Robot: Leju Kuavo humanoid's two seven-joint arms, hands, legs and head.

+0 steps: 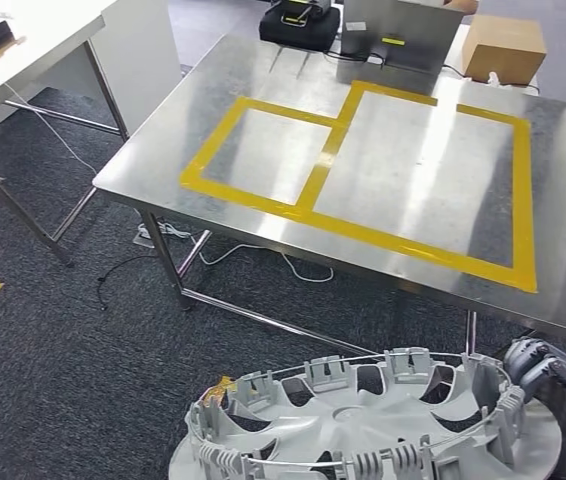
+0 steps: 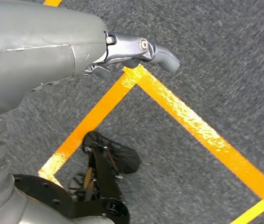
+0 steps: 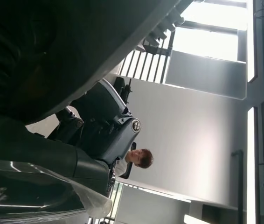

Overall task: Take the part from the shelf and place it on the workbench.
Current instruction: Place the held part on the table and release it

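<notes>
Right hand (image 1: 559, 385) grips near-right rim of grey wheel cover (image 1: 355, 425), short of workbench (image 1: 189, 120). Left hand (image 2: 123, 51) hangs over carpet, fingers extended, holding nothing.

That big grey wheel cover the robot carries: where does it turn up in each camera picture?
Head view: the wheel cover lies along the bottom edge, the right hand at its rim.
Left wrist view: not in it.
Right wrist view: its dark underside looms across the top.
Shared landmark: the right hand.

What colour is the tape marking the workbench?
Yellow tape on the steel workbench, clearest in the head view.
</notes>
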